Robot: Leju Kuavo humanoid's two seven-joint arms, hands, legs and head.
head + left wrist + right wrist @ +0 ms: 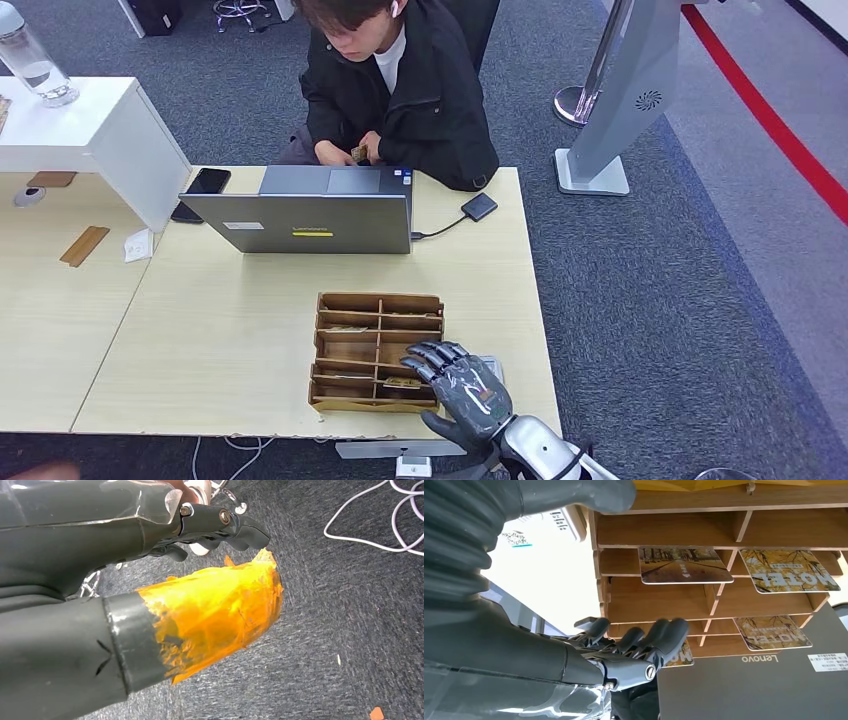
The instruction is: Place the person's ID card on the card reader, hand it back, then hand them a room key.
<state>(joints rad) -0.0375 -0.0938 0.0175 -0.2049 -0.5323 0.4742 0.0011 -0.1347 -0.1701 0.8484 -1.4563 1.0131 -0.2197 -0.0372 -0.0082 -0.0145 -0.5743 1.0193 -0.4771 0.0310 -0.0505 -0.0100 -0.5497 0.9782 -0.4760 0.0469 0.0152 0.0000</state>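
Where the pale wooden desk (pixel 230 350) meets its near edge sits a wooden compartment tray (pixel 377 352), several slots holding room key cards (pixel 685 565) printed with autumn-tree pictures, some lettered "MOTEL" (pixel 788 570). Right hand (pixel 461 388): hovering over the tray's near right corner, palm down, fingers (pixel 664 632) apart and slightly curved, nothing held; whether the fingertips touch the tray cannot be told. Beneath and beside that hand, a white flat device (pixel 541 575) lies on the desk at the tray's right side. Left hand (pixel 150 580): hanging over dark grey carpet (pixel 350 630), thumb wrapped in orange tape (pixel 220 610), dark fingers (pixel 235 527) held out open, nothing visibly held. Laptop, grey, "Lenovo" on the lid (pixel 310 208): open, well beyond the tray, its back toward the robot, with a cable running to a small black box (pixel 479 206). Black phone (pixel 202 192): lying just left of the laptop. Person in a black jacket (pixel 400 80): seated at the far side, hands together at the laptop's edge around a small object that is too small to identify. ID card: not identifiable.
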